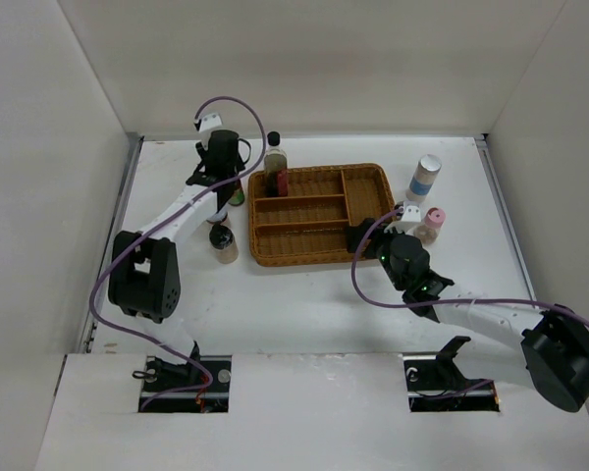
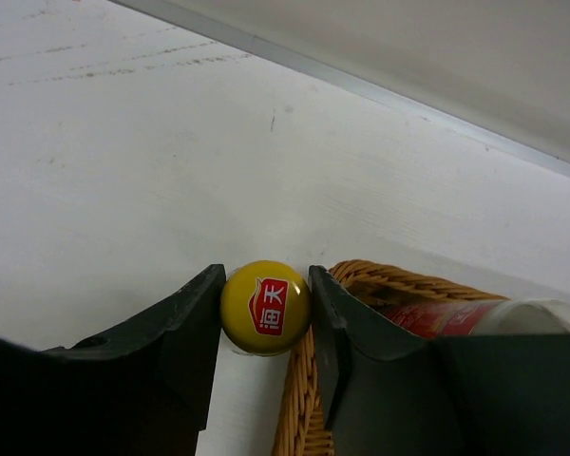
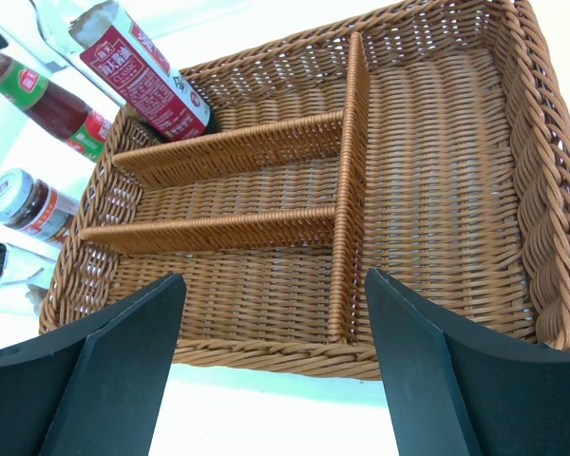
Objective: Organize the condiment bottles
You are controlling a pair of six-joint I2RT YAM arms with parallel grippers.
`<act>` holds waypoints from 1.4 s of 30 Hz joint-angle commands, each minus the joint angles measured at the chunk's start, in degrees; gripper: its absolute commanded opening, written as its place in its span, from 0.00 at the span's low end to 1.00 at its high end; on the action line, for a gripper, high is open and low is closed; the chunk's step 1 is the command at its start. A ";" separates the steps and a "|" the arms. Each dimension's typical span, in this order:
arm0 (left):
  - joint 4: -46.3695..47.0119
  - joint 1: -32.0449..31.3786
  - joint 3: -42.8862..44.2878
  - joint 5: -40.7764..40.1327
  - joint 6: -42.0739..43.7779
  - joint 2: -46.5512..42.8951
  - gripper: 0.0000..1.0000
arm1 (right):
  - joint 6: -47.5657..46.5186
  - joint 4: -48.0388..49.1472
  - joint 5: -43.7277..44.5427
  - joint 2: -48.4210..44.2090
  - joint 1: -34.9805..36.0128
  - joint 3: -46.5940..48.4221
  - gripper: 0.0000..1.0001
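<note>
- The left gripper is clamped on the cap of the red yellow-capped sauce bottle, which stands on the table just outside the wicker tray, by its left rim.
- This looks like the pick-up step. The next move probably calls for a lift high enough to clear the rim, then a placement into a compartment.
- A red-labelled bottle already sits in the tray's far-left compartment.
- The right gripper hangs over the tray's near-right edge, fingers spread and holding nothing.
- The white blue-banded cylinder and pink-lidded jar wait right of the tray.
- Only the left wrist view shows the pinch on the cap. Only the overhead view shows those two right-hand items.
</note>
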 commanded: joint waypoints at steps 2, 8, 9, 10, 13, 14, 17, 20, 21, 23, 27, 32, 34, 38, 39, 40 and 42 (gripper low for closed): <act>5.47 -1.61 -2.48 -4.76 1.07 -13.53 0.13 | -0.24 2.68 -0.59 -1.53 0.31 1.79 0.83; 7.23 -6.61 -6.09 -6.97 2.83 -22.59 0.13 | -0.24 2.68 -0.59 -1.71 0.31 1.70 0.83; 7.32 -7.32 -6.79 -7.05 2.83 -23.47 0.13 | -0.24 2.68 -0.59 -1.71 0.31 1.70 0.83; 7.76 -8.02 -7.49 -7.05 2.83 -24.18 0.13 | -0.24 2.68 -0.51 -1.79 0.31 1.70 0.83; 8.11 -9.69 -8.46 -6.97 2.83 -24.89 0.13 | -0.07 2.68 -0.59 -1.97 0.31 1.53 0.83; 8.20 -10.22 -8.90 -6.71 2.83 -24.89 0.12 | -0.07 2.68 -0.59 -1.80 0.31 1.53 0.83; 9.34 -12.85 -10.13 -7.05 2.65 -24.45 0.12 | -0.24 2.68 -0.59 -1.79 0.31 1.62 0.83; 10.66 -14.44 -10.14 -7.05 2.83 -22.87 0.12 | -0.07 2.68 -0.59 -1.27 0.31 1.62 0.83; 11.27 -14.79 -10.14 -6.88 2.83 -22.52 0.12 | -0.15 2.68 -0.59 -1.09 0.31 1.70 0.83; 12.06 -15.41 -9.70 -6.88 2.91 -21.73 0.12 | -0.15 2.68 -0.59 -1.09 0.31 1.70 0.83; 12.07 -16.37 -7.94 -6.35 3.00 -20.67 0.12 | -0.24 2.68 -0.59 -0.92 0.31 1.79 0.83; 12.24 -17.43 -6.88 -6.09 3.18 -18.39 0.12 | -0.07 2.68 -0.59 -1.36 0.31 1.62 0.83; 12.33 -17.78 -6.97 -6.00 3.18 -17.33 0.12 | -0.07 2.68 -0.59 -1.71 0.31 1.53 0.83; 12.68 -18.22 -7.67 -6.35 3.09 -15.14 0.12 | -0.15 2.77 -0.59 -1.62 0.31 1.44 0.83; 13.12 -18.31 -7.94 -6.44 3.09 -14.52 0.12 | -0.15 2.77 -0.59 -1.79 0.31 1.53 0.83; 13.30 -18.31 -8.03 -6.27 3.09 -13.82 0.12 | -0.07 2.77 -0.59 -1.88 0.31 1.44 0.83; 13.47 -18.40 -8.46 -6.26 3.00 -12.68 0.12 | -0.07 2.77 -0.59 -1.88 0.31 1.44 0.83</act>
